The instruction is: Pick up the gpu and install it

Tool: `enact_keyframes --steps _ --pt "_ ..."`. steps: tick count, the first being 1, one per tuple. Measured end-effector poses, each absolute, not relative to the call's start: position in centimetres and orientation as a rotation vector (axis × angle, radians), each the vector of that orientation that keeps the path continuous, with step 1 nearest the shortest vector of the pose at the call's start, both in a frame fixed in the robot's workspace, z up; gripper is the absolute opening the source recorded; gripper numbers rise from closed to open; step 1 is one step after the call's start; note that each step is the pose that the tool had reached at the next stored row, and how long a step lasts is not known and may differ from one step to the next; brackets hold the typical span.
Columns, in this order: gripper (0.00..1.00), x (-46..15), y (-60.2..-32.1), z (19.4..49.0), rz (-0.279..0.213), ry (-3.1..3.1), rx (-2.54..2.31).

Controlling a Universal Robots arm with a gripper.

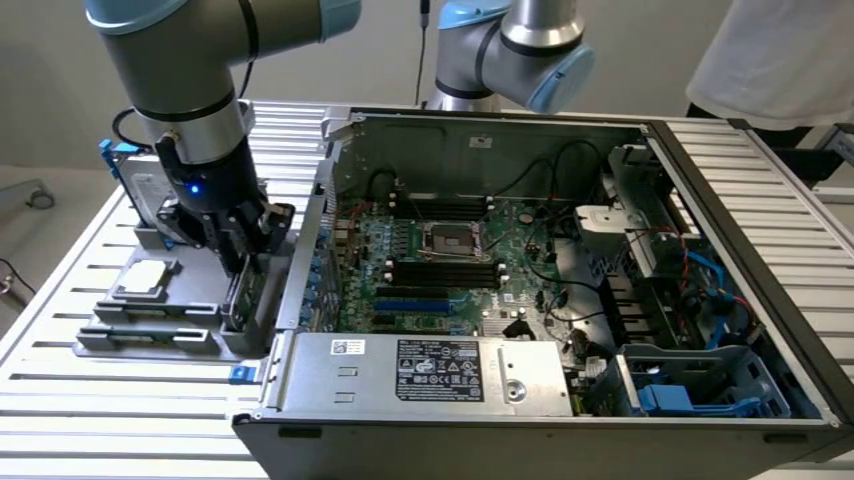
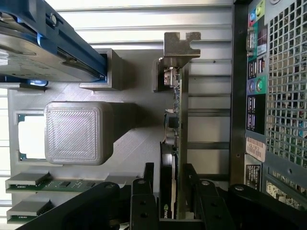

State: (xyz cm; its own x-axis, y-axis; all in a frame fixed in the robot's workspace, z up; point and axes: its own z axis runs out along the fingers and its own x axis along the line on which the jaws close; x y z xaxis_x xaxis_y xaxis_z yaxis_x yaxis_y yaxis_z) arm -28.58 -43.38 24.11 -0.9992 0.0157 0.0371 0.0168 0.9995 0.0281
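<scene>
The gpu (image 2: 177, 110) stands on edge in the grey holder tray (image 1: 100, 340), just outside the case wall, at the exterior view's left. In the wrist view I see it edge-on: black face, green board, silver bracket (image 2: 181, 43) at the far end. My gripper (image 2: 169, 167) is lowered over it with one black finger on each side of the card. The jaws stand close to the card, with a narrow gap still showing on the black-face side. From outside, the gripper (image 1: 238, 255) hangs right over the gpu (image 1: 242, 300).
The open computer case (image 1: 667, 130) with its motherboard (image 1: 441, 250) lies to the exterior view's right. The tray also holds a hard drive in a blue frame (image 2: 43, 43), a processor (image 1: 144, 278) and memory sticks (image 2: 29, 184). A second arm (image 1: 521, 50) and a person in white (image 1: 787, 60) are behind.
</scene>
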Motion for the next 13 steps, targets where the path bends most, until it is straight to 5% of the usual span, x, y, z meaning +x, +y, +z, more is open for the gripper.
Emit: enact_keyframes --steps 4,7,13 --pt "0.38 -28.58 -43.38 24.15 -0.044 -3.105 -0.025" --pt "0.26 -28.58 -43.37 24.15 -0.044 -3.105 -0.025" --pt "0.26 -28.58 -43.37 24.15 -0.044 -3.106 -0.025"
